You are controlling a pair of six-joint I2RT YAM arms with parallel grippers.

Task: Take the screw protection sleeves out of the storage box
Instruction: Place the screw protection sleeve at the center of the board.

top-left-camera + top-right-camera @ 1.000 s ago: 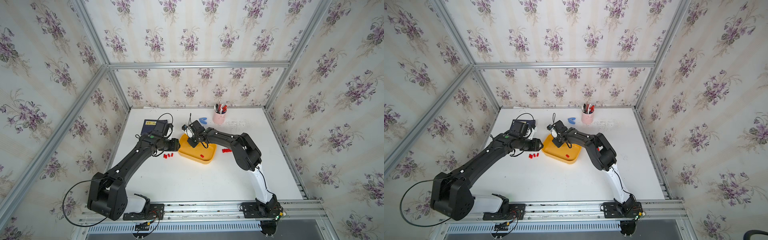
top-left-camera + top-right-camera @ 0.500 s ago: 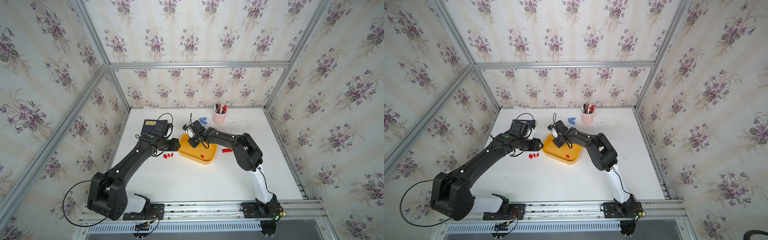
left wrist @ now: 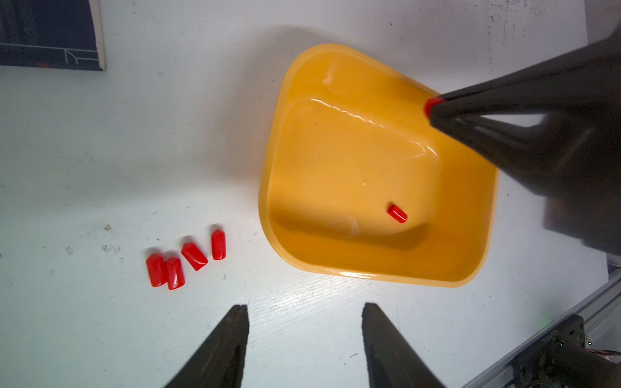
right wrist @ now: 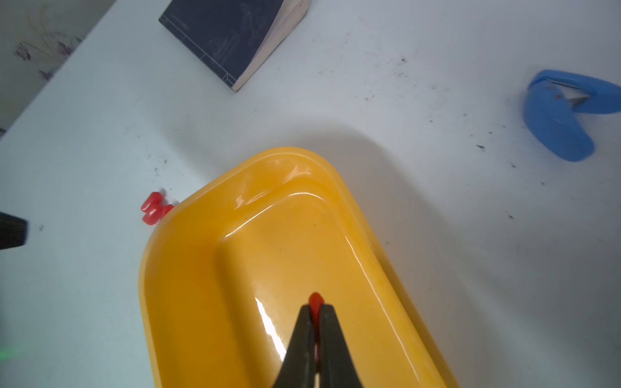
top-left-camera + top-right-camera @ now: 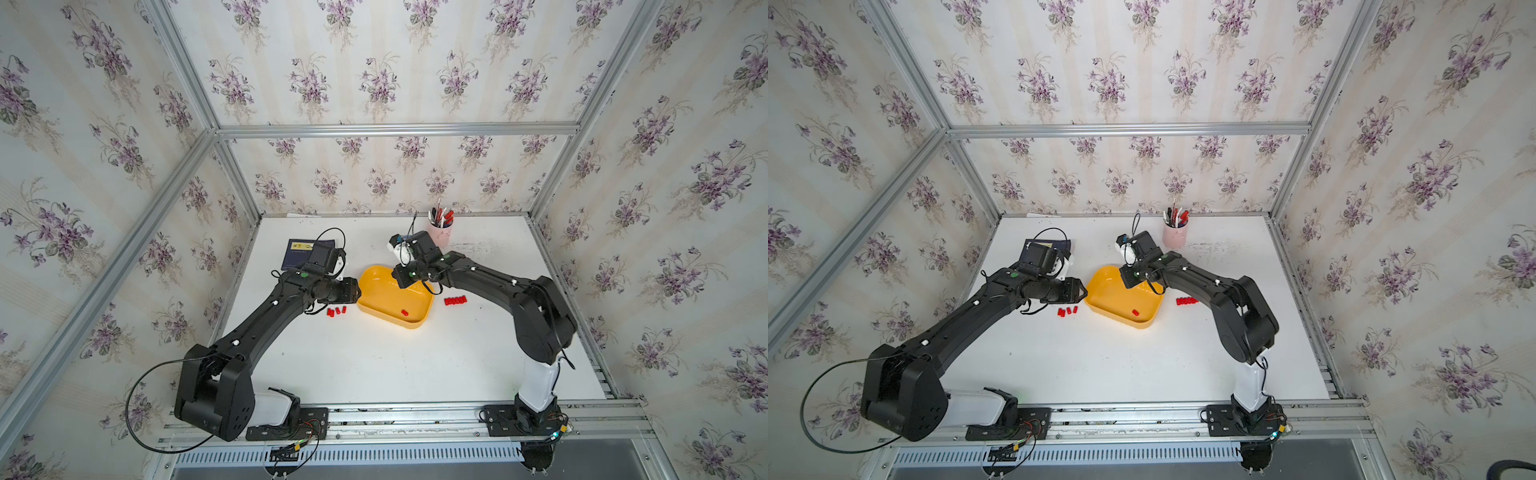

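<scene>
Right gripper (image 4: 316, 310) pinching one red sleeve (image 4: 316, 299) over the yellow tray (image 4: 174, 285), left gripper (image 3: 304, 312) hanging open just outside the tray's rim, another sleeve (image 3: 397, 213) lying inside the tray, four sleeves (image 3: 194, 256) lying beside it, a row of sleeves (image 5: 455, 300) lying along its opposite side.

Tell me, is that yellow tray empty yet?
Not empty. One red sleeve lies on the tray floor; the right pincer, shut, pinches a second sleeve over it.
</scene>
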